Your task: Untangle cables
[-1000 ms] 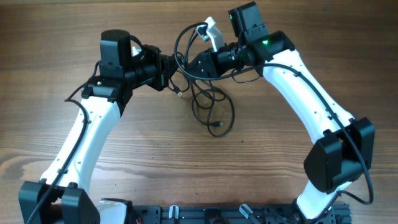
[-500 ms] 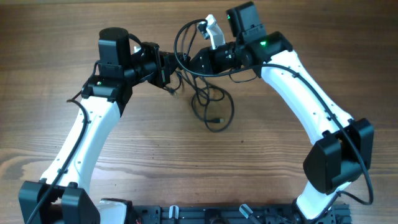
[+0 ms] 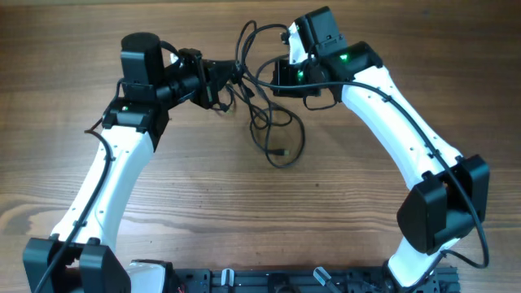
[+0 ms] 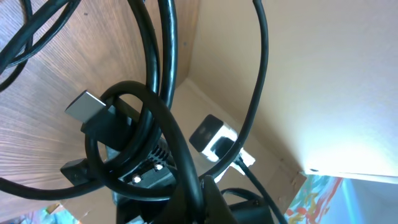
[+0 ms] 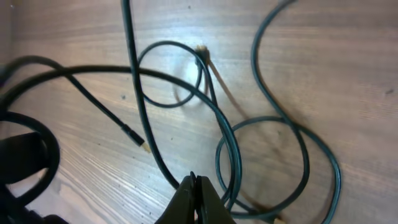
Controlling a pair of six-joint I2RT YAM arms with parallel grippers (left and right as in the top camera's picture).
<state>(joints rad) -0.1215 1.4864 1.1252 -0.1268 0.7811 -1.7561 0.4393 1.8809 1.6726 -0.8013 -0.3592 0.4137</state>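
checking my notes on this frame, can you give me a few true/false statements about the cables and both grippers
1. Both arms reach toward the far side of the table. True.
2. The cables are separated into neat straight lines. False: they loop and cross one another.
3. The right gripper is wide open. False: its fingers are closed together on a cable strand.
4. A cable plug end lies on the wood inside a loop. True.
5. The left gripper is far from the cables. False: cords wrap right in front of its camera.
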